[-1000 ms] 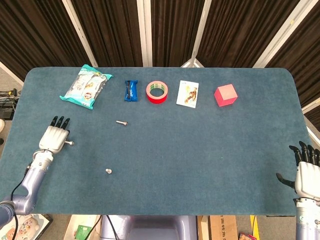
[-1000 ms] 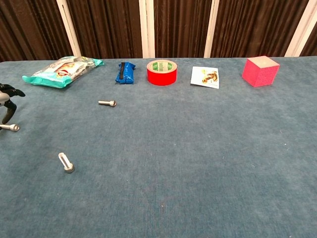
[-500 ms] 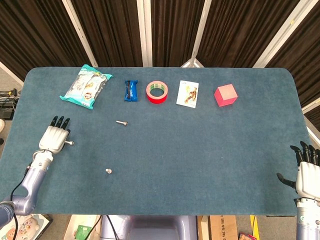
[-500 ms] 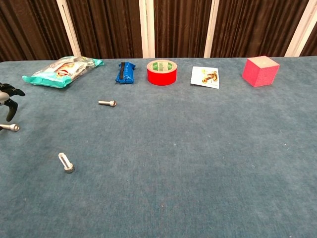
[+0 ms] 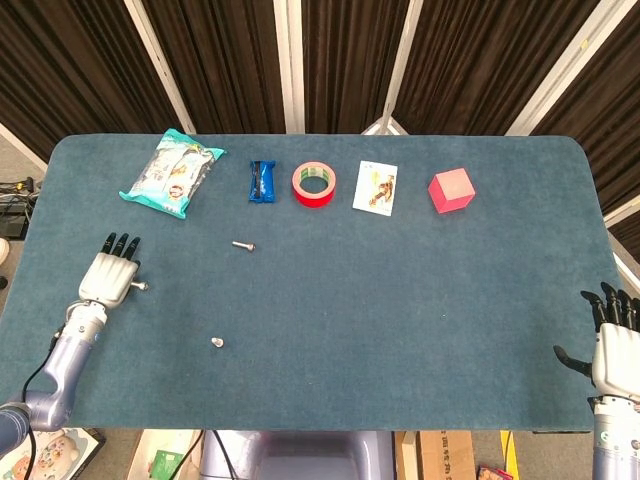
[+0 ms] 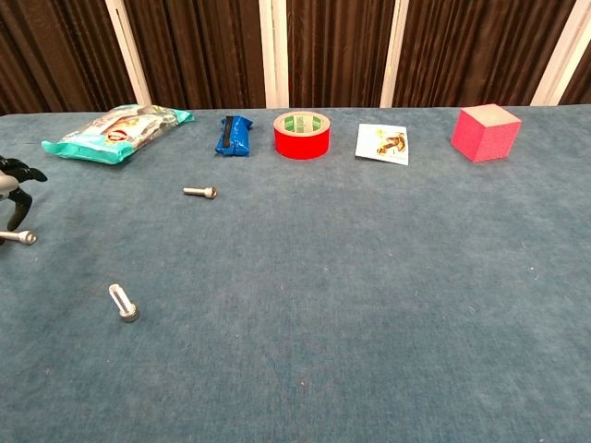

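Observation:
My left hand (image 5: 108,275) hovers low over the blue table (image 5: 400,300) near its left edge, fingers spread and holding nothing. A steel bolt (image 5: 140,286) lies on the cloth just beside the thumb; in the chest view the same bolt (image 6: 20,237) sits under the dark fingertips (image 6: 13,175) of that hand. A second bolt (image 5: 241,245) lies further in, and a third one (image 5: 216,342) lies nearer the front. My right hand (image 5: 610,345) stands at the front right edge, fingers apart and empty.
Along the far side lie a teal snack packet (image 5: 172,172), a blue wrapper (image 5: 261,181), a red tape roll (image 5: 314,184), a picture card (image 5: 375,188) and a pink cube (image 5: 451,190). Dark curtains hang behind the table.
The left hand has shifted only slightly: its fingers sit a little lower in the chest view, and the right hand has not moved. The bolts have not moved.

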Tool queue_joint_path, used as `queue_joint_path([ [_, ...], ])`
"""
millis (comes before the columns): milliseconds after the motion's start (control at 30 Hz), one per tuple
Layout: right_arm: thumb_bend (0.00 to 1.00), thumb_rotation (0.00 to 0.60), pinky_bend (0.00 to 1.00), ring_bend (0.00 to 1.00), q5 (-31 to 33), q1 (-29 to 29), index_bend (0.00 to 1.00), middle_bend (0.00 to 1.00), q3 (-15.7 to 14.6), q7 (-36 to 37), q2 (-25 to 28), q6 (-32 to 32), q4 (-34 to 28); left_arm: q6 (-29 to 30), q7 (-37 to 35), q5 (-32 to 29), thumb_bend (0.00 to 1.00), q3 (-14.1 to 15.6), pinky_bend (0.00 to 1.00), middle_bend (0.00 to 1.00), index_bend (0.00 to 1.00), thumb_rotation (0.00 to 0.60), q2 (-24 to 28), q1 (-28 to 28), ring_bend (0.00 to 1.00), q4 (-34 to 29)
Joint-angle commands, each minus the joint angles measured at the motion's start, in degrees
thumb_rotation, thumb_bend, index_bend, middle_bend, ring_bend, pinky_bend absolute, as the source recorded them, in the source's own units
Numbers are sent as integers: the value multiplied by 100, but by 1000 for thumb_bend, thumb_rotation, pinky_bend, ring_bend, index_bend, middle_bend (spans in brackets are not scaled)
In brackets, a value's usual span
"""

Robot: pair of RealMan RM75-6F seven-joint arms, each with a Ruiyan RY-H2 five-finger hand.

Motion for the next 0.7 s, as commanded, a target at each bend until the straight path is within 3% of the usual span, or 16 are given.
queue_joint_path([
  [33,121,600,0,51,4,2,216,95,3,0,-3,-2,2,-6,62,-2,469,9,0,46,547,600,-7,-1,0,16],
  [400,121,600,0,51,7,2,215,95,13,-7,-12,12,13,-38,139,-64,469,-15,0,45,480,600,-60,2,0,81],
  [700,121,600,0,51,12,-2,215,95,16,-3,-14,16,17,-41,153,-20,478,7,0,46,539,600,-91,-8,0,77],
])
